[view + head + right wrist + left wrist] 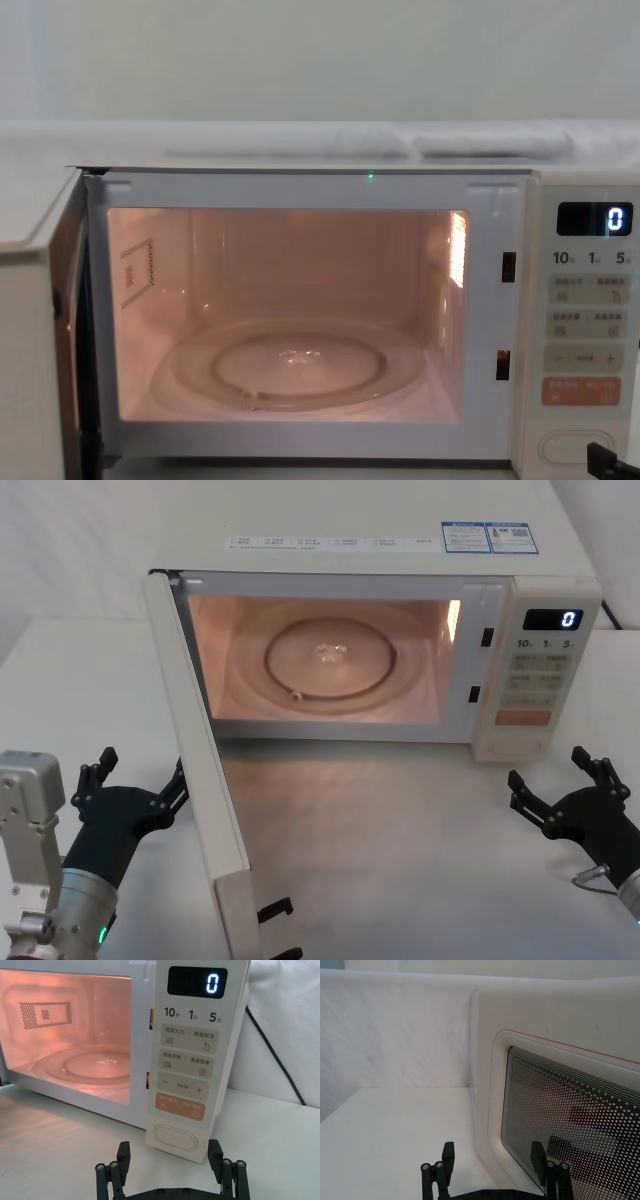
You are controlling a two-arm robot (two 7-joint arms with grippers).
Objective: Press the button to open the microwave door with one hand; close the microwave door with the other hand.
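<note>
The left gripper (138, 780) is hovering low at the left, on the outer side of the microwave door (205, 780), with its jaws standing wide apart. In the head view its right fingertips are sitting just beside the door's outer face, though whether they are touching is hard to tell. The left wrist view is showing one finger (448, 1156) over the bare white table (395, 1130) and the other in front of the door's dotted glass window (580, 1130), whose far side is running out of the picture.

The door is standing fully open, swung out toward the robot on its left hinge, so the head view is catching it nearly edge-on and cutting off its lower corner, where two dark latch hooks (275, 910) are sticking out. The lit cavity is showing a glass turntable (330, 660).

Further right, the keypad panel (540, 670) is displaying a glowing "0" (212, 982). The button (175, 1137) is sitting at the bottom of that panel, under the orange-red key (180, 1110); in the chest view it is partly covered by a dark fingertip.

The right gripper (560, 785) is hanging just in front of the panel, apart from the button, with its jaws spread wide. In the chest view just a dark fingertip is poking in at the lower right corner.
</note>
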